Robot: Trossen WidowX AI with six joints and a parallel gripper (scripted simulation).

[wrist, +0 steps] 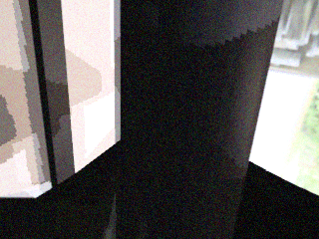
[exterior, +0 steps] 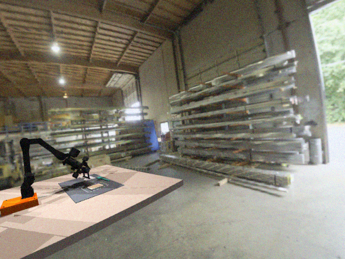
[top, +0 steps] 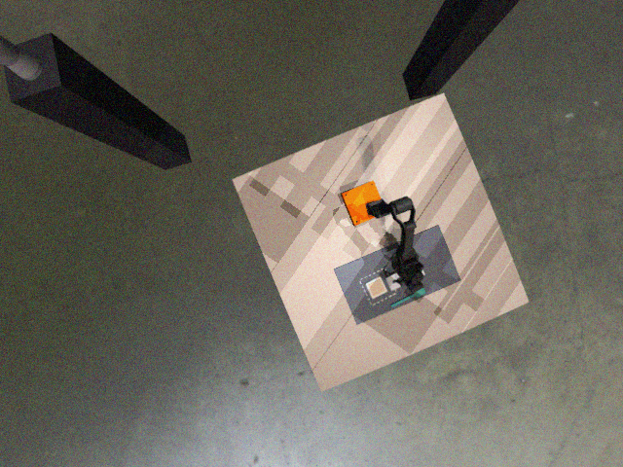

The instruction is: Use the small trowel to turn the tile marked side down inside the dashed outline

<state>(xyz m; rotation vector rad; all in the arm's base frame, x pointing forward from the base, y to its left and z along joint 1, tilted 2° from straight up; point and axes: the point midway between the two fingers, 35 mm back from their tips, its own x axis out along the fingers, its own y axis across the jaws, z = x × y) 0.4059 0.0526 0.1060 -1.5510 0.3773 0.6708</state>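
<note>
- The tile lies flat inside the dashed outline on the grey mat. Its plain tan face is up, so I judge the marked side is now down, which is what the task wants.
- My arm reaches from its orange base out over the mat, with my gripper low, just beside the tile's edge and not on it. That suits setting the tool down off the tile.
- My fingers are clamped part-way, stopped on something between them. I take that to be the trowel; a separate teal tool pokes out from under the gripper on the mat side away from the base.
- From the side view the teal piece lies on the mat, beyond the tile.
- My wrist view is filled by a dark shape, so it shows no grip detail.
- Letting go and pulling the arm away are not yet done.
</note>
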